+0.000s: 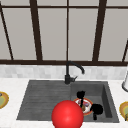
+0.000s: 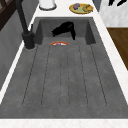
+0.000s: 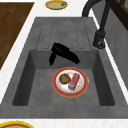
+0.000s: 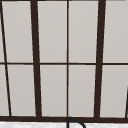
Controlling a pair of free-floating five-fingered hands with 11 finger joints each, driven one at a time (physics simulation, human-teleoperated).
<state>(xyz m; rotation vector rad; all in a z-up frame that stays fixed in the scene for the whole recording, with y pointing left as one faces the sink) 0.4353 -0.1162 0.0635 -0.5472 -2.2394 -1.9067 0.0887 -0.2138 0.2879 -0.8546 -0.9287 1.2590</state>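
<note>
Above plate (image 1: 86, 102) in right basin: left hand (image 1: 80, 95), right hand (image 1: 97, 109); fingers perhaps straight, cannot tell. Risks clipping rim, spilling food (image 3: 65, 78), if lowered askew; ball (image 1: 67, 115) near, hiding sink's front edge.

A round white plate with a red rim (image 3: 70, 82) lies flat on the basin floor, carrying a brown lump (image 3: 64, 78) and a red-and-blue block (image 3: 74, 81).

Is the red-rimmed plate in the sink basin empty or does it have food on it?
Not empty. The plate lies flat on the basin floor, carrying a brown round piece and a reddish bar.
</note>
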